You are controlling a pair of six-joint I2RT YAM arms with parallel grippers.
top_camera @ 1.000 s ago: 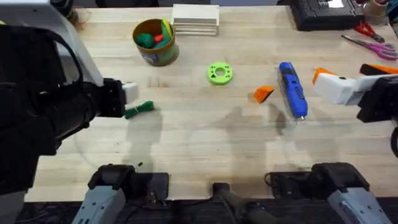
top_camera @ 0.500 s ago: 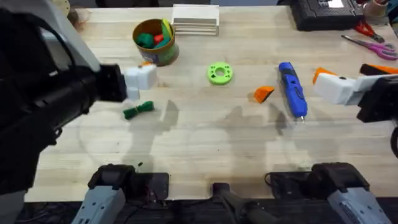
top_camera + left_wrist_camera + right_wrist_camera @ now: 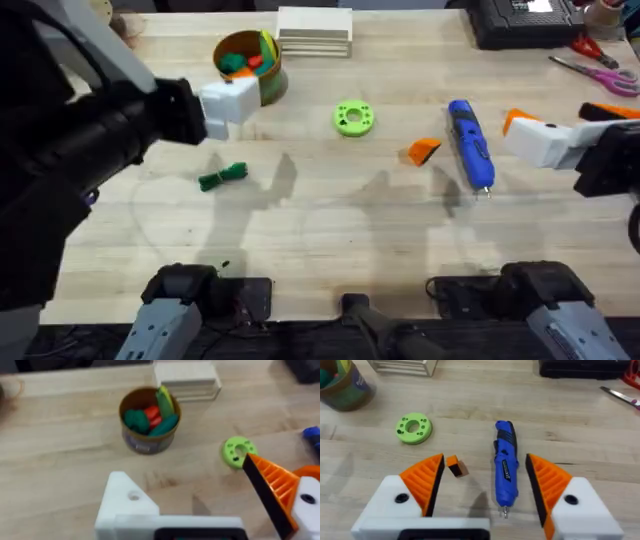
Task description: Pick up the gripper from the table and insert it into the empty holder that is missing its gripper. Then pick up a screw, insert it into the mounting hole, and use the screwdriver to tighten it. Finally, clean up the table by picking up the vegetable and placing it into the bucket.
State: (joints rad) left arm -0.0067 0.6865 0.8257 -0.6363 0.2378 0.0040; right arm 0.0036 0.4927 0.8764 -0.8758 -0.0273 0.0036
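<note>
Left gripper (image 3: 228,100) moved toward one bucket (image 3: 248,66); one screwdriver (image 3: 471,143).

This looks like a robotics lab or workshop bench. A pale wooden table (image 3: 330,220) carries two robot arm bases bolted along its near edge. Tools lie about: a blue screwdriver (image 3: 471,143), purple-handled scissors (image 3: 597,62) and a black electronic unit (image 3: 520,22) at the far corner, a small white slatted box, and a lime-green printed ring (image 3: 353,118).
</note>
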